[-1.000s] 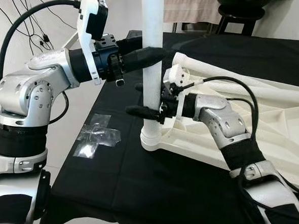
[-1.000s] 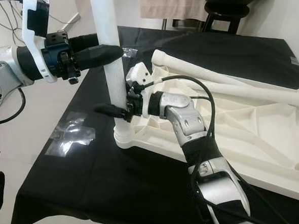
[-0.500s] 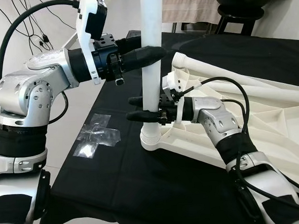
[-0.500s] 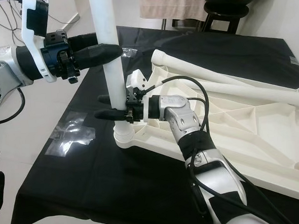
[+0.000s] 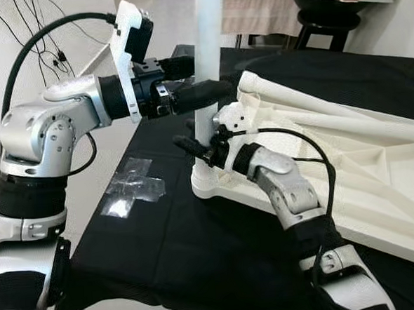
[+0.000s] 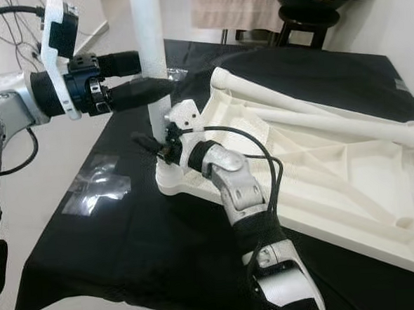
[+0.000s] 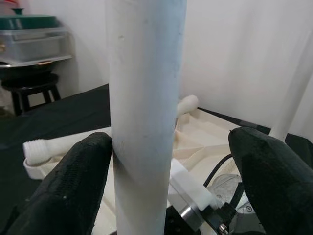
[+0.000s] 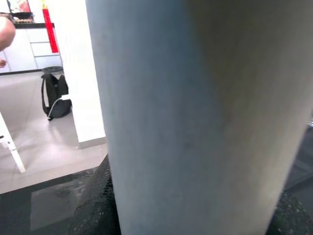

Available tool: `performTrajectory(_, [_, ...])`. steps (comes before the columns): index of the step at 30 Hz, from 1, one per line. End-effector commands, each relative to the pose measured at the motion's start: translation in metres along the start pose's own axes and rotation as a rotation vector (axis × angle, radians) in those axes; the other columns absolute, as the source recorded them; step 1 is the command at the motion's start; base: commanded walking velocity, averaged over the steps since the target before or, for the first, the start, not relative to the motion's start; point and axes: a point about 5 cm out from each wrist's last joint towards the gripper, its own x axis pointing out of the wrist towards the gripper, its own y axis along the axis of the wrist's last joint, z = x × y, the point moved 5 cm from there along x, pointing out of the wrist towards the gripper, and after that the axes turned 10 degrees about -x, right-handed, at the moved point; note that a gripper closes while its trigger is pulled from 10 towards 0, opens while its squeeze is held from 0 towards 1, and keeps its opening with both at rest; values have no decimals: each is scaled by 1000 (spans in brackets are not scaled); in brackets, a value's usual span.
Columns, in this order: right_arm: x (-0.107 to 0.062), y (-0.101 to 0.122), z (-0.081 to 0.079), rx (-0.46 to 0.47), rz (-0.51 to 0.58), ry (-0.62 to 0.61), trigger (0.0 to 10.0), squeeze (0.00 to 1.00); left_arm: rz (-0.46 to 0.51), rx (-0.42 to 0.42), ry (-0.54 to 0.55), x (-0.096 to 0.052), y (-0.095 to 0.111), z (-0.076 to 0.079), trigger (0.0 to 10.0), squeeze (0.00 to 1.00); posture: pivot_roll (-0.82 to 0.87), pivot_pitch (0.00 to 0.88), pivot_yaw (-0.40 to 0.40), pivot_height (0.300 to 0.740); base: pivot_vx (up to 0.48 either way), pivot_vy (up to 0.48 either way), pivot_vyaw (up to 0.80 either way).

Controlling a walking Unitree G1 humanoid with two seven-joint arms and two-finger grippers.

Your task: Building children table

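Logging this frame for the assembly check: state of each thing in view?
Leg: upright, foot in the tabletop's corner socket.
Tabletop: upside down on the black cloth, two spare legs lying on it.
Left gripper: open, one finger touching the leg, the other apart.
Right gripper: low on the leg; grip cannot be told.
Plastic bag: flat on the cloth.

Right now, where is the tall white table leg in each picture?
Left eye view: the table leg stands upright in the corner of the white tabletop, top middle.
Right eye view: the leg is upper left of middle.
Left wrist view: the leg runs top to bottom between the left pincer's fingers.
Right wrist view: the leg is very close.
Shared landmark: the tabletop's corner socket.
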Motion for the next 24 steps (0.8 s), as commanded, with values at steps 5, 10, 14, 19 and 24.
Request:
performTrajectory(5, [-12, -63, -44, 174, -282, -350, 0, 0, -19, 28, -25, 0, -3, 7, 10000, 0, 39, 147, -40, 740, 0, 0, 0])
performTrajectory(10, [-7, -66, -32, 131, -285, -372, 0, 0, -12, 25, -7, -12, -6, 14, 10000, 0, 45, 146, -47, 740, 0, 0, 0])
performTrajectory(14, [-14, -67, -32, 128, -312, -410, 0, 0, -20, 12, 28, -27, -11, 13, 10000, 0, 49, 143, -47, 740, 0, 0, 0])
performTrajectory(19, [-21, -65, -37, 131, -349, -478, 0, 0, -15, 14, 47, -46, -6, 17, 10000, 0, 52, 134, -45, 740, 0, 0, 0])
performTrajectory(24, [-22, -65, -35, 131, -351, -487, 5412, 0, 5, 32, 110, -59, -3, 17, 10000, 0, 51, 127, -45, 740, 0, 0, 0])
